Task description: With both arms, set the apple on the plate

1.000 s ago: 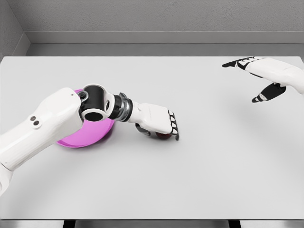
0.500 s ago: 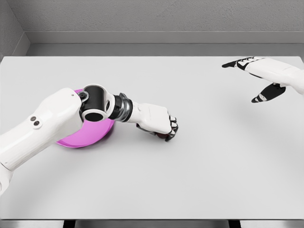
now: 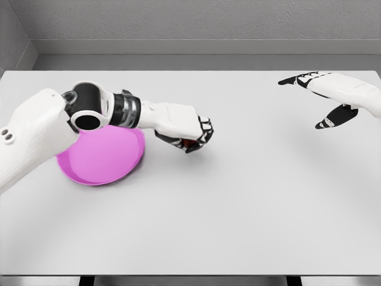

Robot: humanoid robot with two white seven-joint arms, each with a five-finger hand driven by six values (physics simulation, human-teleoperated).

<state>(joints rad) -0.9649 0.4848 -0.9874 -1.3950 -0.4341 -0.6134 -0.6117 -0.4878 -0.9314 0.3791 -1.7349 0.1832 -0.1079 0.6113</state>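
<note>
A: Where is the small dark red apple?

B: Inside the white left hand. Its black-jointed fingers are curled tight around the fruit, so only a little red shows under the palm. The hand is just right of the round flat magenta plate, and it looks lifted above the pale grey table.

A: And the other hand?

B: The white right hand waits far at the right with fingers spread, holding nothing.

A: What can go wrong?

B: I think the apple can slip out if the grip loosens during the carry. Also, if released too near the rim, it may roll off the plate.
</note>
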